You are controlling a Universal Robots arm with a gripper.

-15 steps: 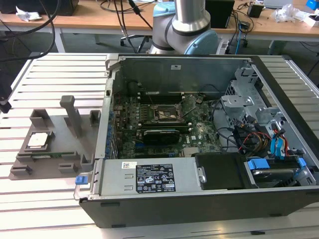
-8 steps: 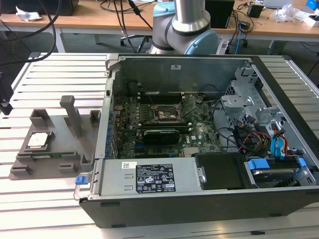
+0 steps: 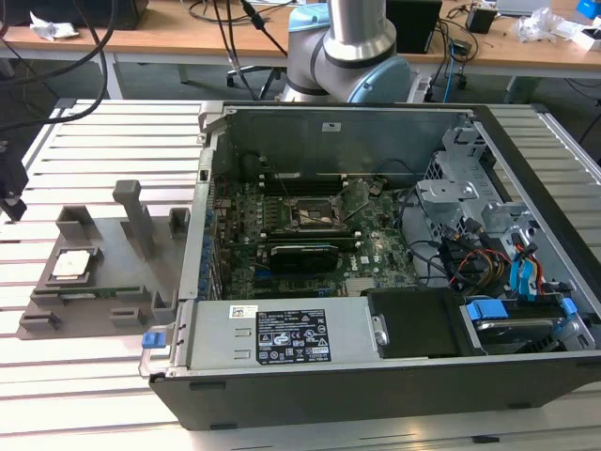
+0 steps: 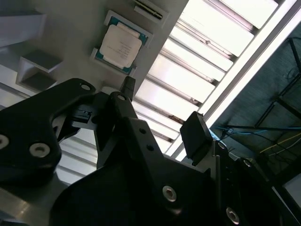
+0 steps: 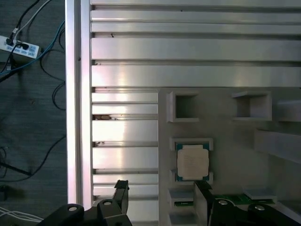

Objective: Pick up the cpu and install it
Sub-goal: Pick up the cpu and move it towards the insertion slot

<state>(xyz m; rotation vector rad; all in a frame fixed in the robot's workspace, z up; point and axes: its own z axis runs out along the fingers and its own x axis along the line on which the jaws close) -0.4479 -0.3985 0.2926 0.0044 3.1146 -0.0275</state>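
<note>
Cpu (image 3: 73,264) is seen lying flat, silvery top up, in a recess of the grey fixture (image 3: 131,282) on the slatted table (image 3: 103,141), at the exterior view's left, well apart from the open computer case (image 3: 376,127). In the first wrist view the gripper (image 5: 160,188) is held spread wide with nothing grasped, one fingertip (image 5: 201,188) near the cpu.

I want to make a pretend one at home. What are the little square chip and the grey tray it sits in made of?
The cpu: its top looks like dull silvery-white metal, pale and smooth, with a thin green edge, probably circuit board. The grey tray: likely matte plastic, one even grey with blocky moulded or printed pockets; I can't be sure.
</note>
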